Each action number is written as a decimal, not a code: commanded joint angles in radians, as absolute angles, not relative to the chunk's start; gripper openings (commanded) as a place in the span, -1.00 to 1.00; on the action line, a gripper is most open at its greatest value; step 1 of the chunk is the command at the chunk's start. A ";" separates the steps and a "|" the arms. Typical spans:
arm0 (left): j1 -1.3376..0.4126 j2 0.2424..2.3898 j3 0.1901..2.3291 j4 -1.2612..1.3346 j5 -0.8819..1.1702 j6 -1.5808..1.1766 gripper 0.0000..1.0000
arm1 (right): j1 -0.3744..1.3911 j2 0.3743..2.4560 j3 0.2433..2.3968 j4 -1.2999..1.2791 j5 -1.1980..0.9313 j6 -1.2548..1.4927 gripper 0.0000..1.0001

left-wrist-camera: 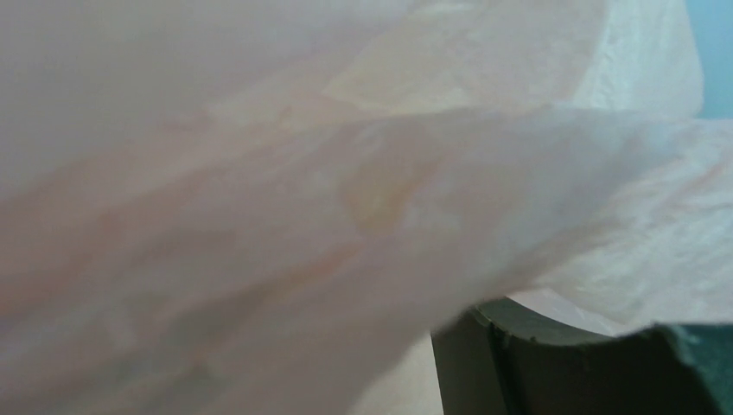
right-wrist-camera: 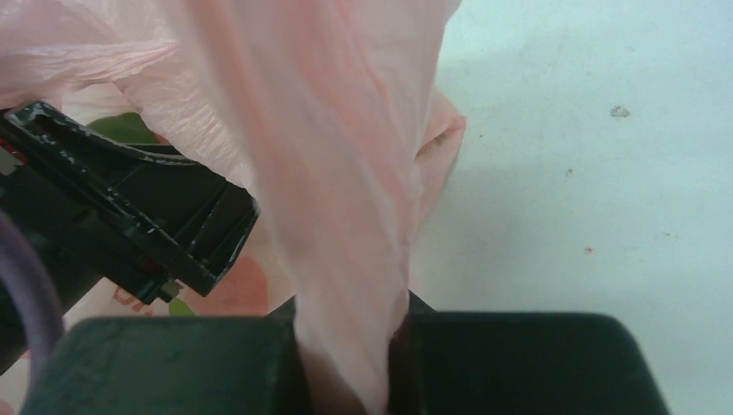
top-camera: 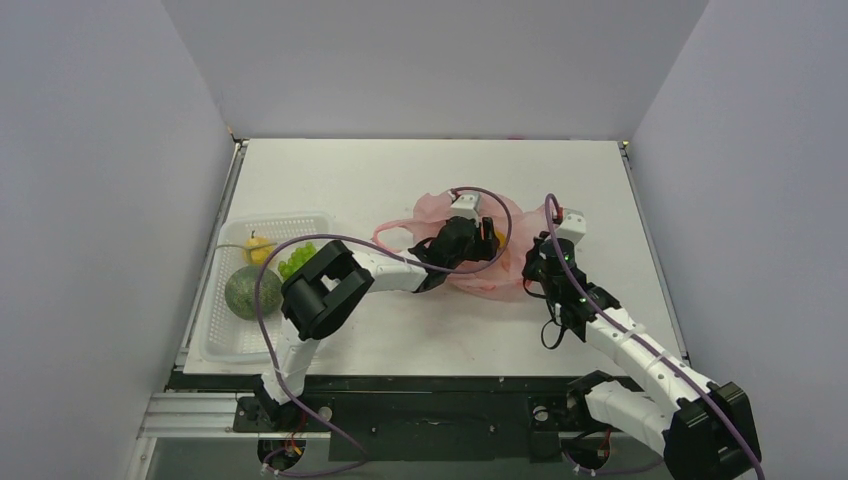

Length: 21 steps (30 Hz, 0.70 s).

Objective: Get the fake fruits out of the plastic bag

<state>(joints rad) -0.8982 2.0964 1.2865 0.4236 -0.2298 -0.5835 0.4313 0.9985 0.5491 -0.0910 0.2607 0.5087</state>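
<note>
**Pink film pinched on my right, my left sunk in the bag**

Pink and crinkly, the plastic bag [top-camera: 475,270] lies at the middle of the white table [top-camera: 400,180], one loop handle trailing toward the left. My right gripper [right-wrist-camera: 346,359] is closed on a twisted strand of the bag's film: the film runs down between my two dark fingers [right-wrist-camera: 519,363] and they press it from both sides. From above, that gripper [top-camera: 545,265] sits at the bag's right edge.

My left gripper [top-camera: 455,245] reaches in at the bag's mouth from the left. Its wrist camera sees almost nothing but pale pink film pressed close, with one dark finger [left-wrist-camera: 536,372] showing at the lower right. Those jaws are about half open, but I cannot tell whether they have anything between them.

A yellow patch [top-camera: 497,238] shows inside the bag just beside my left gripper; I take it for one of the fake fruits. In the right wrist view a bit of green [right-wrist-camera: 130,128] peeks out behind my left gripper's black body, but I cannot say what it is.

Three fruits lie in the white tray [top-camera: 225,345] at the table's left edge, well apart from the bag: a yellow fruit [top-camera: 258,247] at the far end, a light green grape bunch [top-camera: 297,258] just beside it, and a green round fruit [top-camera: 253,292] nearer to me.
</note>
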 commanded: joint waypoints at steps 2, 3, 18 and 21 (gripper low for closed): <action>-0.902 2.162 1.383 0.520 -0.322 -0.613 0.14 | 0.402 0.959 0.538 -0.064 0.232 0.500 -1.00; -0.902 2.167 1.389 0.527 -0.323 -0.618 0.15 | 0.401 0.958 0.533 -0.057 0.226 0.503 -1.00; -0.906 2.241 1.414 0.684 -0.262 -0.669 0.31 | 0.400 0.970 0.519 -0.023 0.156 0.502 -1.00; -0.908 2.276 1.447 0.670 -0.269 -0.666 0.48 | 0.401 0.963 0.513 -0.024 0.146 0.504 -1.00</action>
